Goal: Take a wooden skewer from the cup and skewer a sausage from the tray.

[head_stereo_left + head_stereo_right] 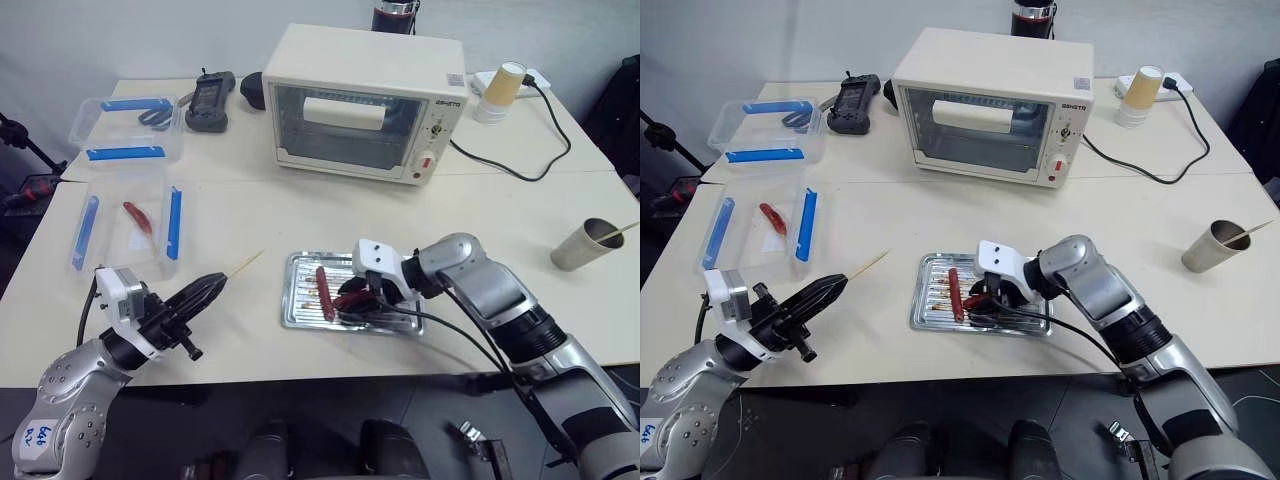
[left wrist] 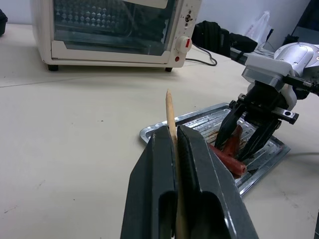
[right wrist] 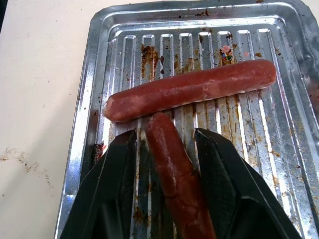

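while the tray (image 3: 89, 99) holds two sausages, one sausage (image 3: 172, 169) sits between gripper fingers.

Left tool (image 1: 212, 287) clamped, right tool (image 3: 164, 149) half-closed

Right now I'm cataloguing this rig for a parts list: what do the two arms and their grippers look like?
Both arms are silver-grey metal shells with black joint sections. Each wrist carries a white boxy camera block. The left gripper and right gripper each have two tapered black fingers. Black cables loop along the right forearm. The left arm bears a white sticker with blue handwriting.
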